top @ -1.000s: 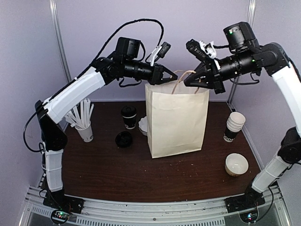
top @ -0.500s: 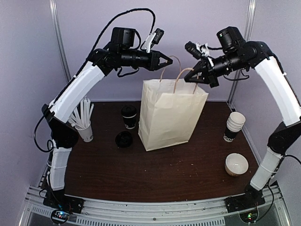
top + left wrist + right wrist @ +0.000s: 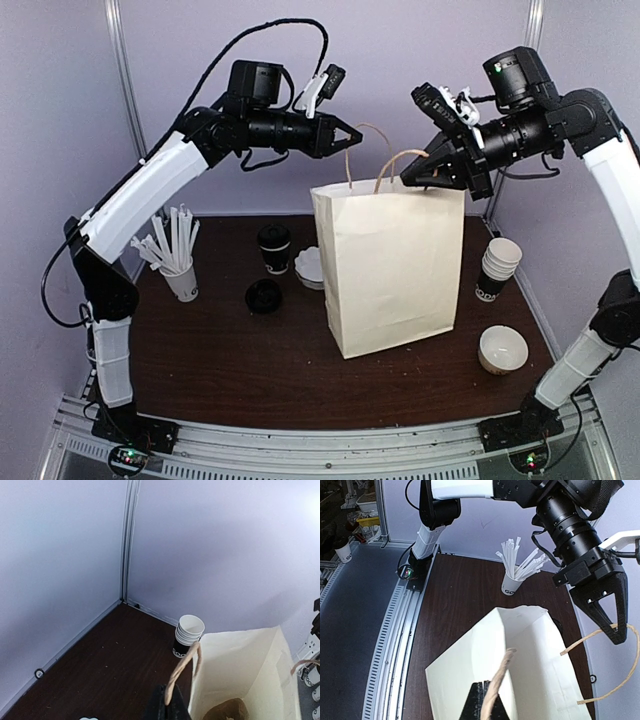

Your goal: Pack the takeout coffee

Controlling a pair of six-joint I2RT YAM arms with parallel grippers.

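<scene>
Both arms hold the bag (image 3: 395, 270) by its handles over the table (image 3: 250, 385). The left gripper (image 3: 352, 136) is pinched tight on the far handle (image 3: 182, 672), and the right gripper (image 3: 408, 178) is pinched the same way on the near handle (image 3: 497, 677). Neither has a finger free.

The coffee (image 3: 273, 248) stands upright and lidded on the table, its long axis vertical. In the top view it sits at the bag's 9 o'clock, apart from the bag, with a loose lid (image 3: 263, 296) just at its 6 o'clock. It lies low at the left gripper's 7 o'clock and across the bag from the right gripper, so the left arm is plainly nearer. Packing likely means that arm lets go of its handle and reaches down.
</scene>
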